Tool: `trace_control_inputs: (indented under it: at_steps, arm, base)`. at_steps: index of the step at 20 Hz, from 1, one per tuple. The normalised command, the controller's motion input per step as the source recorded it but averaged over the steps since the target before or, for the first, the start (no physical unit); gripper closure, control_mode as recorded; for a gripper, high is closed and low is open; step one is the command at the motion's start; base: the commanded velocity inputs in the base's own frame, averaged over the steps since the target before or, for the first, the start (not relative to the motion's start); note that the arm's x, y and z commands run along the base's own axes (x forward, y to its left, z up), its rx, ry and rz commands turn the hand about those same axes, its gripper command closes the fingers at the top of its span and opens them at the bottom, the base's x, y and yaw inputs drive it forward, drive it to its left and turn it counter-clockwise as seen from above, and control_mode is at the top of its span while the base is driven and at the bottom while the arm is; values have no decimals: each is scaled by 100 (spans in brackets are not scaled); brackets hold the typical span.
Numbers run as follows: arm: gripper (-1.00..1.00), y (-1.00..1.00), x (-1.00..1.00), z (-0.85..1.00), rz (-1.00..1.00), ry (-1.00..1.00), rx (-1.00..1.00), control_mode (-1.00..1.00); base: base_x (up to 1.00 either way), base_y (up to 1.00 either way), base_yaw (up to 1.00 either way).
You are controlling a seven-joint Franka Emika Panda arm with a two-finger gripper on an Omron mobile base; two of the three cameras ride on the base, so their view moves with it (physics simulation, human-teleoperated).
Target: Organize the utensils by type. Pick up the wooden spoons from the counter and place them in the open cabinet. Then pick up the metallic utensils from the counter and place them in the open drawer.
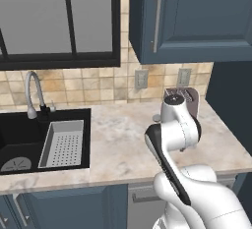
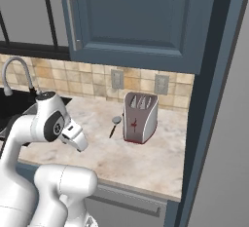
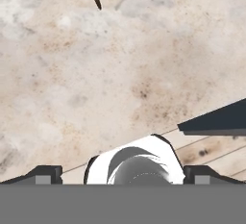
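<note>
A dark-handled utensil (image 2: 115, 125) lies just beside the toaster (image 2: 140, 117).

Worktop layout: sink at the left, toaster at the right.

A sink (image 1: 29, 139) with a faucet (image 1: 34, 93) behind it and a strainer tray (image 1: 63, 143) inside is set into the left of the worktop (image 1: 118, 139). A toaster (image 2: 141, 116) is placed at the right, near the wall, with a short utensil (image 2: 115, 125) laid just to its left. 2 outlets (image 2: 117, 79) are mounted behind, and a closed wall cabinet (image 2: 141, 16) is hung above.
</note>
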Motion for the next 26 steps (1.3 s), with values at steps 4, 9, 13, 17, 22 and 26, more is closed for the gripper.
trace_control_inputs:
  at_steps: [4, 9, 13, 17, 22, 26]
  arm:
    - [-100, -43, 36, -3, 8, 0, 1, -100]
    - [-100, -47, 43, -14, 10, 0, 1, -100]
    - [-100, -33, 61, -14, 5, 0, 5, -100]
    - [-100, -10, 76, -16, 0, 0, 7, -100]
    - [-100, 0, 71, -10, 0, 0, 12, -100]
    - [-100, 1, 70, 0, -1, 0, 5, -100]
  base:
    - [0, 0, 0]
    - [0, 0, 0]
    - [0, 0, 0]
    - [0, 0, 0]
    - [0, 0, 0]
    - [0, 0, 0]
